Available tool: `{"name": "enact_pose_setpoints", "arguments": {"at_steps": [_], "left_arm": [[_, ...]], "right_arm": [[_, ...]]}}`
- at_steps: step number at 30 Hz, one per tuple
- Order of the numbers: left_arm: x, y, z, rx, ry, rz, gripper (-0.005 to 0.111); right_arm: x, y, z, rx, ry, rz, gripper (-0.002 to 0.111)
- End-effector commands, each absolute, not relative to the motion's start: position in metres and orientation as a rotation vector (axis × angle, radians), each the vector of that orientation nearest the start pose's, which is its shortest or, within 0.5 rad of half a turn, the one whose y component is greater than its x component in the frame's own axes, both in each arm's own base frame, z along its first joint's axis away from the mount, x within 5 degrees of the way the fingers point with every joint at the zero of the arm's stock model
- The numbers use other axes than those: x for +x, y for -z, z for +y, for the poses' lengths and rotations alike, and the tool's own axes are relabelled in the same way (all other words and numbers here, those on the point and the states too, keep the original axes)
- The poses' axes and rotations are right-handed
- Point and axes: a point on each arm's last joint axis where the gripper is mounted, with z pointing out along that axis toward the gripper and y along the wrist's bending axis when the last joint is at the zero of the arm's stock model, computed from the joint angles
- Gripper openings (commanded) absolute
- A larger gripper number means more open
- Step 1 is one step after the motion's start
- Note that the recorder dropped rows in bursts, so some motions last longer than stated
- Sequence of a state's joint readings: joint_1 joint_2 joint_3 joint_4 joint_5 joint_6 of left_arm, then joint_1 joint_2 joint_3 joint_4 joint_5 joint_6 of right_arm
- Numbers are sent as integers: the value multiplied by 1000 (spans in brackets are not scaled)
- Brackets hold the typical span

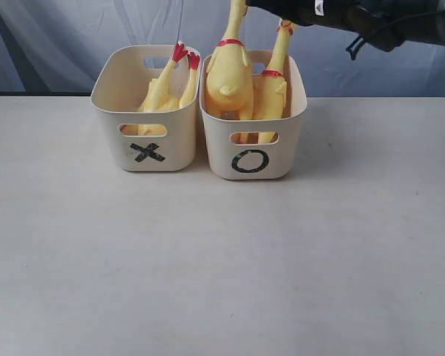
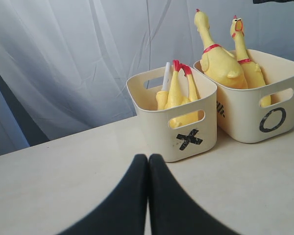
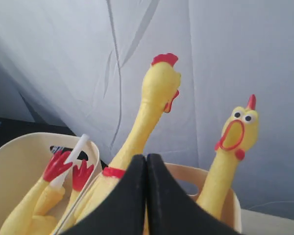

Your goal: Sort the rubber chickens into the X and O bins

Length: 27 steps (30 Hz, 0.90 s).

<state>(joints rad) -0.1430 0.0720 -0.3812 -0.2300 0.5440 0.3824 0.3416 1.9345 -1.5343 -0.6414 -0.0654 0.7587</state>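
Cream O bin [image 1: 291,152], centre-right of the exterior frame beside the X bin [image 1: 107,141], holds two tall rubber chickens [image 1: 230,81] standing well above its rim, which I judge my right gripper [image 3: 146,157], clenched empty like the left gripper [image 2: 148,157], could snag and tip out.

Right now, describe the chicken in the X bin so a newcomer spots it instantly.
On the pale table two cream bins stand side by side; find the X bin. Its rubber chicken is head-down, red feet sticking up, while the two chickens in the O bin stand heads-up.
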Motion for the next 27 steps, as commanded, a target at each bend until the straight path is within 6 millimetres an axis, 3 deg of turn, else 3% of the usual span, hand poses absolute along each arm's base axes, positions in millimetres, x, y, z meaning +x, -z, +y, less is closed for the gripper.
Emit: {"name": "enact_pose_setpoints", "arguments": {"at_steps": [1,14,27], "left_arm": [[31,-287,-15,356,66,1649,0],[31,-287,-15,357,64,1650,0],[31,-287,-15,358,64,1652,0]], "right_arm": [[413,-300,150,-341,-279,1831,-1],[309,-315,118,-425,-295,1795,-1],[210,-312,84,-408,-304,1741,-1]]}}
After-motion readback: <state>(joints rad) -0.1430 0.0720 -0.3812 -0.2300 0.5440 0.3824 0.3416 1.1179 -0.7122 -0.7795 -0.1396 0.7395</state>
